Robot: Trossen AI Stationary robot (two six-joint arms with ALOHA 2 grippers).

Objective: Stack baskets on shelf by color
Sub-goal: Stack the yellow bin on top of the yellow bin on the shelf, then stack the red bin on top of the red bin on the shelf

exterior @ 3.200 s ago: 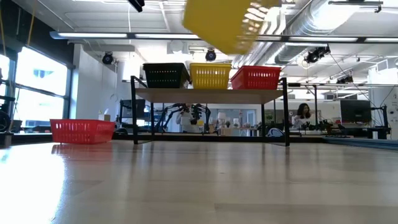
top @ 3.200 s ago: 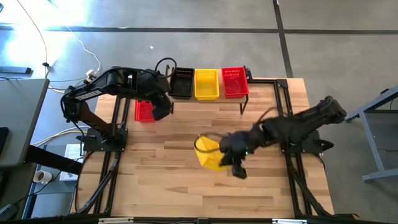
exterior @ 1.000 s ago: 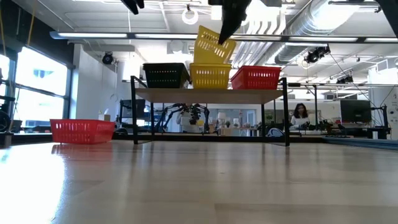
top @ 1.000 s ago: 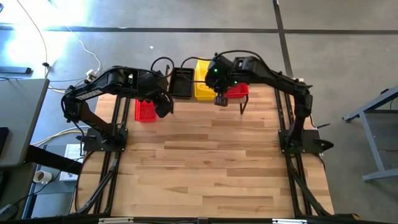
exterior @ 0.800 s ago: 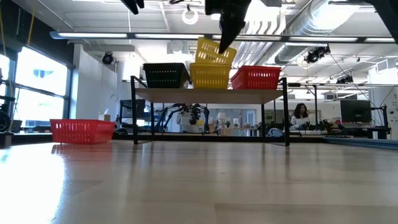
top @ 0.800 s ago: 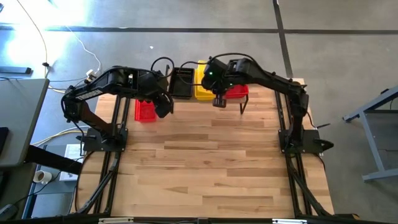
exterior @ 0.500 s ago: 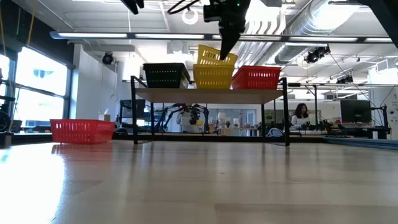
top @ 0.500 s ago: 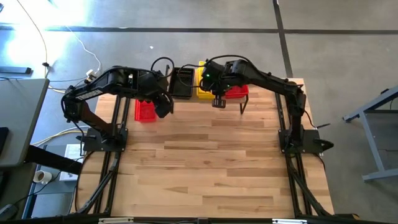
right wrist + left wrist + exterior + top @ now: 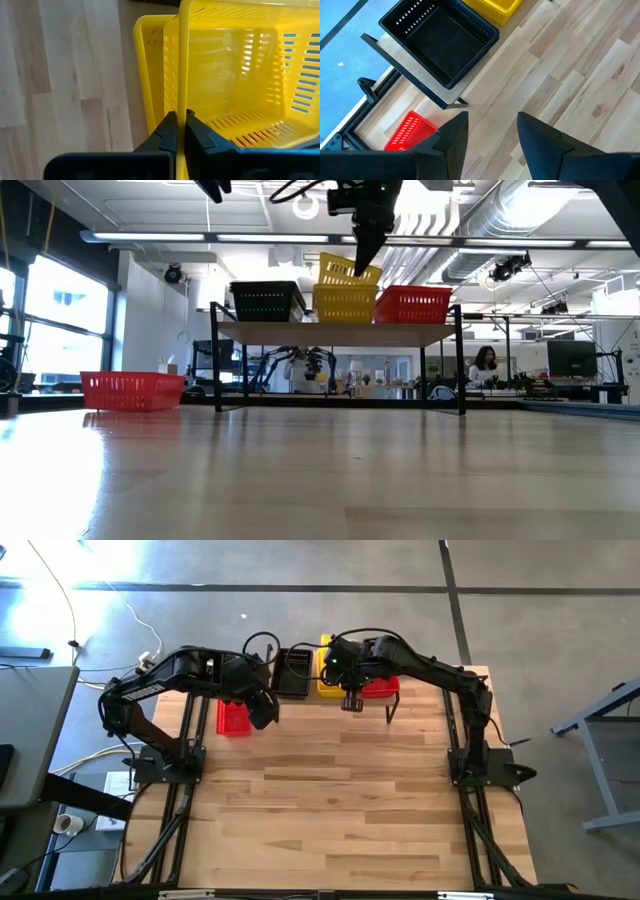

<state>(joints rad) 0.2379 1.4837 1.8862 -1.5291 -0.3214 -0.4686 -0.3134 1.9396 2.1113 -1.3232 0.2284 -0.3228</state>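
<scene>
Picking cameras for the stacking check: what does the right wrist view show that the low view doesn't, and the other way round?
Only the right wrist view: the right gripper pinching the upper yellow basket by its rim wall, and that basket sitting partly inside the lower yellow basket.

Only the low view: the shelf with the black basket and a red basket flanking the yellow pair, another red basket on the table, and the upper yellow one tilted.

Both: the right gripper on the upper yellow basket over the lower one.

I'm seeing a bright yellow slotted basket (image 9: 235, 75) going into another yellow basket (image 9: 145, 80), a black basket (image 9: 440, 42), a red mesh basket (image 9: 411, 304), another red basket (image 9: 132, 391), pale wood shelf (image 9: 340, 332)
</scene>
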